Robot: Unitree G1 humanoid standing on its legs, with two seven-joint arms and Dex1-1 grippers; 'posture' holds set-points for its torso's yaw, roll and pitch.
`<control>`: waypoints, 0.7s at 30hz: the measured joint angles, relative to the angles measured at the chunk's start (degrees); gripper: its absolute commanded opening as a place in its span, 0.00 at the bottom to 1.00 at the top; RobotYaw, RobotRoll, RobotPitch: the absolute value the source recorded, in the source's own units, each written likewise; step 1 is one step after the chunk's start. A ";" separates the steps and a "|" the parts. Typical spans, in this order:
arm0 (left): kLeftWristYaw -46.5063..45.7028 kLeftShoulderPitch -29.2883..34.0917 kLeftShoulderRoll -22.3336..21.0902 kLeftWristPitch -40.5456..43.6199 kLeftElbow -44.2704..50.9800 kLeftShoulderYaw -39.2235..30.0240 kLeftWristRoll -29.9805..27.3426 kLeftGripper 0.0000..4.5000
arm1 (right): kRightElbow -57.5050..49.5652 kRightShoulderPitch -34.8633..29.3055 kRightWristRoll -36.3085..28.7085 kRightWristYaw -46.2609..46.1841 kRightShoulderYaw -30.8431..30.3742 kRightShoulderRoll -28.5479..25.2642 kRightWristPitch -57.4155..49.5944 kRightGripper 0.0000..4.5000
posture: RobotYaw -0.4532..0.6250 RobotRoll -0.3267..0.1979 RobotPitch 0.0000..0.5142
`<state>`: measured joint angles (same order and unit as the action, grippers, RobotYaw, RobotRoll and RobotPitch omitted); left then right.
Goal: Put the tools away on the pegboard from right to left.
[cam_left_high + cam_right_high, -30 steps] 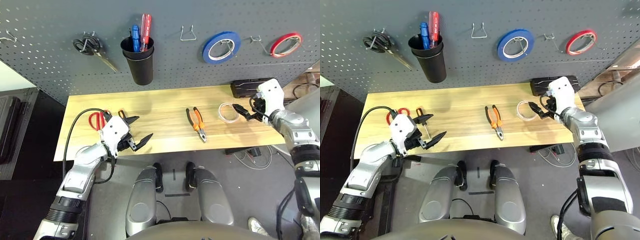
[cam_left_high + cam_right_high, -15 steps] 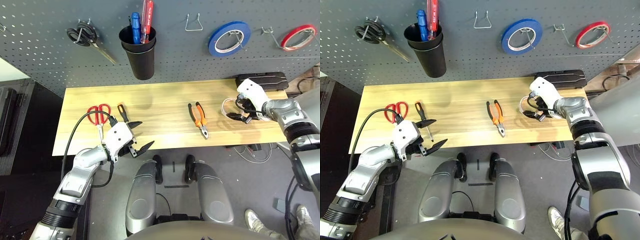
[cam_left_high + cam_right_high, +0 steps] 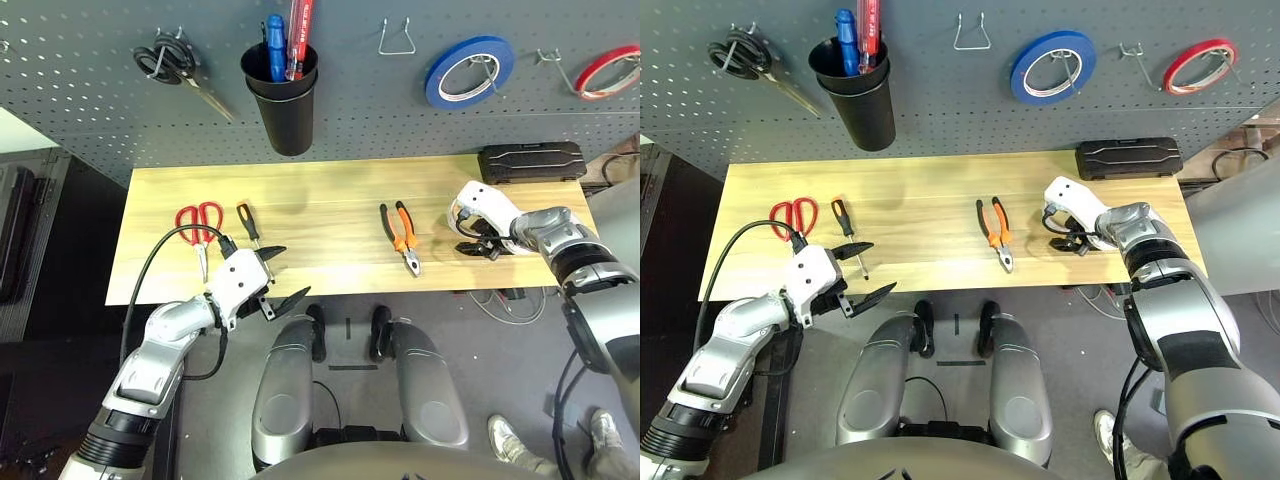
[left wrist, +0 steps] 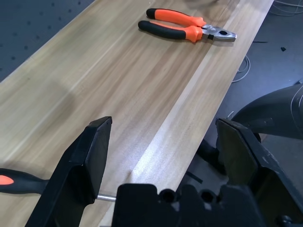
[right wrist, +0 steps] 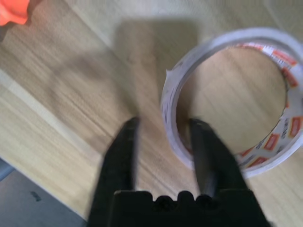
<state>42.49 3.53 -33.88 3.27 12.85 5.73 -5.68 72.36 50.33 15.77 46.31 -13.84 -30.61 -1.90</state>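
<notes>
A white tape roll [image 5: 170, 109] lies flat near the table's right end. My right gripper [image 5: 163, 125] is down over it, one finger inside the ring and one outside. The jaws are narrow and open, with a gap on the outer side. The orange-and-black pliers [image 3: 400, 235] lie mid-table. A slim screwdriver [image 3: 247, 222] and red-handled scissors [image 3: 198, 224] lie at the left. My left gripper [image 3: 285, 273] hovers wide open over the front edge beside the screwdriver. The dark grey pegboard [image 3: 90, 110] stands behind the table.
On the pegboard hang black-handled scissors [image 3: 175, 72], a black cup [image 3: 288, 105] with two screwdrivers, a bare wire hook [image 3: 397, 40], a blue tape roll [image 3: 468, 70] and a red tape roll [image 3: 605, 70]. A black case [image 3: 530, 162] lies at the back right of the table.
My right gripper has come down from the table's far right onto the white tape roll and its fingers have narrowed around the roll's wall. The camera view shifted. The left gripper stays open.
</notes>
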 measured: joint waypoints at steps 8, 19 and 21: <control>-0.32 -0.27 0.02 0.40 -0.04 0.32 0.21 1.00 | -0.01 -0.20 0.22 -2.38 0.97 -0.01 1.25 0.01 | 0.56 0.62 0.73; -0.28 -4.30 1.50 -2.99 -3.54 1.81 1.09 1.00 | -19.74 -12.14 -4.10 -8.97 7.45 -4.31 7.53 0.01 | 0.53 0.62 0.62; -0.06 -4.68 2.01 -4.57 -4.53 1.62 0.49 1.00 | -26.67 -17.70 -4.86 -11.07 8.67 -4.50 9.06 0.01 | 0.52 0.62 0.57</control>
<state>42.43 -1.15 -31.87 -1.30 8.31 7.35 -5.19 45.69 32.63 10.91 35.24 -5.17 -35.11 7.16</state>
